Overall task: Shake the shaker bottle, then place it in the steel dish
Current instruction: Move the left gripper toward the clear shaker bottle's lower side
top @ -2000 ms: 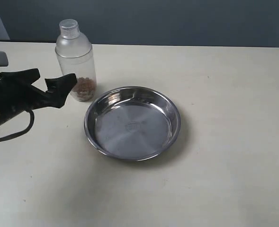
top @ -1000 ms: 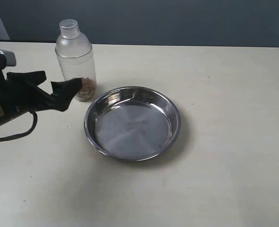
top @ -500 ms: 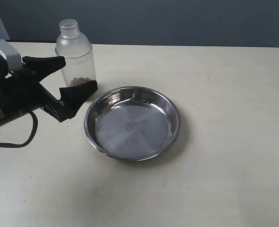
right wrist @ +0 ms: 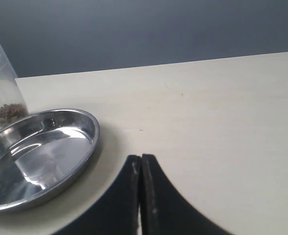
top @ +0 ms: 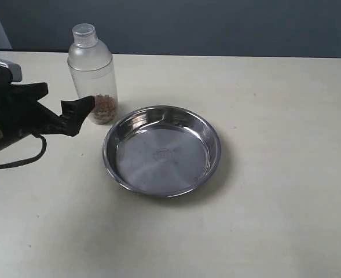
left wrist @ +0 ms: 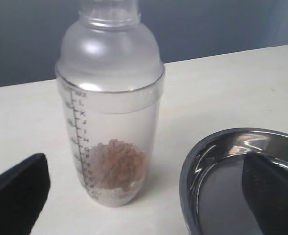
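The shaker bottle (top: 92,72) stands upright on the table at the back left, frosted, with brown granules at its bottom (left wrist: 115,164). Just to its right lies the steel dish (top: 161,150), holding nothing. My left gripper (top: 66,97) is open, well above the table to the left of the bottle. Its far fingertip (top: 41,88) and near fingertip (top: 82,106) stop short of the bottle wall. In the left wrist view the bottle (left wrist: 109,103) stands ahead between the two widely spread fingers (left wrist: 16,191). My right gripper (right wrist: 141,164) is shut on nothing, near the dish (right wrist: 36,152).
A dark wall runs behind the far table edge (top: 216,56). A black cable (top: 25,159) loops from the left arm over the table. The dish rim (left wrist: 192,161) lies close beside the bottle's base.
Half a second ago the left gripper was raised and further forward, its fingers beside the bottle. It has since dropped and drawn back to the left. Bottle and dish have not moved.
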You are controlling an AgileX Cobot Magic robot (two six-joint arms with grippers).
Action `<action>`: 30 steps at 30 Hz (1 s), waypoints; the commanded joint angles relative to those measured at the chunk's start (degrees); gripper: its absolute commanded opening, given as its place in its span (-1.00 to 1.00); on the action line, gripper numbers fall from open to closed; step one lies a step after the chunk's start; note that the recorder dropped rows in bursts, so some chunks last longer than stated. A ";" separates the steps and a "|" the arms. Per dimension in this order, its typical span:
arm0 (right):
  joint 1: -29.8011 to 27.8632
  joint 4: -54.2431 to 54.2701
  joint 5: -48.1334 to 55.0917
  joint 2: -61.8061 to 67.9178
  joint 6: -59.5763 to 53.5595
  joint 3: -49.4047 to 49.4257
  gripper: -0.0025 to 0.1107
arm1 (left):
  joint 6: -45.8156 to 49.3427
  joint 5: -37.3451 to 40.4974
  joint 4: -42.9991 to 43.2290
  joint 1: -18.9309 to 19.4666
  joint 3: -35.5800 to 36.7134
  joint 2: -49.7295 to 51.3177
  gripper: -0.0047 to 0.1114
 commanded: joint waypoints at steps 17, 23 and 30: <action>0.10 0.00 -0.57 -0.22 -0.16 0.07 -0.97 | -7.30 1.99 -4.78 -0.04 -0.39 0.09 0.83; 0.10 0.00 -0.57 -0.22 -0.16 0.07 -0.97 | -6.90 10.89 -2.26 -0.04 -3.82 0.58 0.83; 0.10 0.00 -0.57 -0.22 -0.16 0.07 -0.97 | -5.38 7.18 0.53 -0.04 -6.17 4.77 0.83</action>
